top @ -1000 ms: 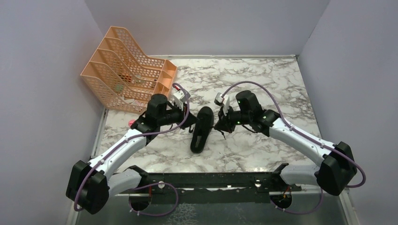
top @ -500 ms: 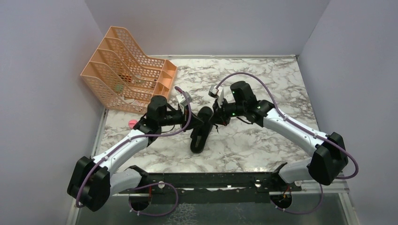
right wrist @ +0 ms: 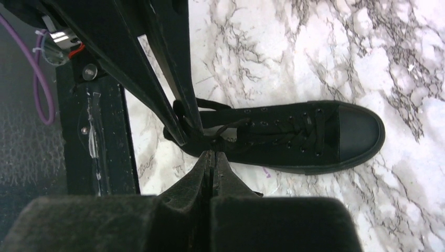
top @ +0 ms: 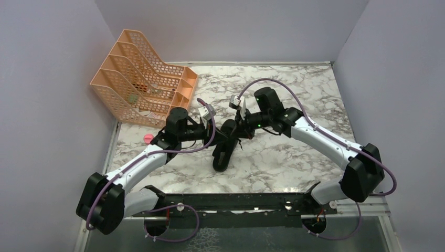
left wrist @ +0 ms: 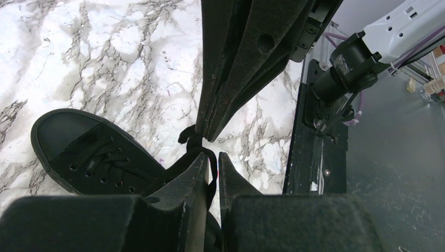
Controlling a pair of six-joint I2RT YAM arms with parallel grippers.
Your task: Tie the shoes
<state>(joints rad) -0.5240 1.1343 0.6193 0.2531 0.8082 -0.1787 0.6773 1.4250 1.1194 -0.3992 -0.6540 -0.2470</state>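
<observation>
The black shoe (top: 222,153) lies on the marble table between both arms; it also shows in the left wrist view (left wrist: 89,155) and the right wrist view (right wrist: 294,134). My left gripper (top: 224,135) hangs over the shoe's opening, its jaws (left wrist: 210,155) nearly shut with a thin black lace loop (left wrist: 212,176) between them. My right gripper (top: 237,133) meets it from the right, jaws pressed together (right wrist: 211,154) at the lace by the shoe's ankle end. The two grippers' tips almost touch. The lace ends under the fingers are hidden.
An orange mesh file organizer (top: 141,84) stands at the back left. A small pink object (top: 148,138) lies by the left arm. A black mounting rail (top: 236,202) runs along the near table edge. Walls close in on three sides.
Both grippers have drawn in toward each other over the shoe; the right arm swung left and the left arm reached right. The shoe stayed put.
</observation>
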